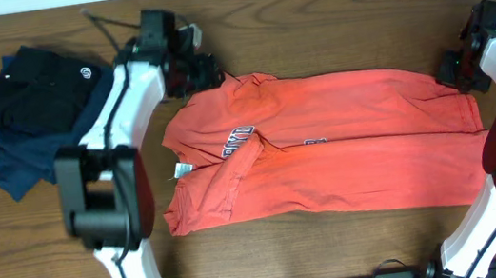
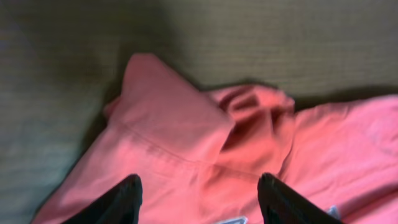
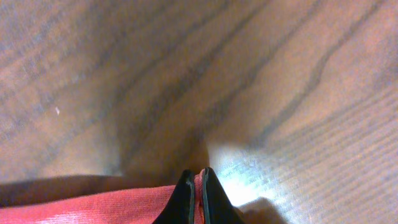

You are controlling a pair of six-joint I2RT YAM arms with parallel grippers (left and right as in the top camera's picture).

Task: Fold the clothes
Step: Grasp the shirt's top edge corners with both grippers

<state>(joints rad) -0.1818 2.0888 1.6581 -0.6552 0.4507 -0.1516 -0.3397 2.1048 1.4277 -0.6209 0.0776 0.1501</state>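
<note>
The coral-red short-sleeved cotton T-shirt (image 1: pixel 364 143) lies flat and sideways on the brown wooden table (image 1: pixel 309 16), collar end to the left and hem to the right, a long crease running along its middle. Its navy-and-white chest lettering (image 1: pixel 238 141) shows only in part, broken by a fold, and a small white neck tag (image 1: pixel 180 170) pokes out near the left edge. One sleeve (image 1: pixel 234 177) lies turned in diagonally across the lower left, while the upper-left sleeve (image 2: pixel 168 118) seems bunched into a soft hump, though that close view is blurred.

Coral-red T-shirt (image 1: pixel 351 116), navy-white lettering (image 1: pixel 239 140); navy, maybe black, garments (image 1: pixel 8 142).
</note>
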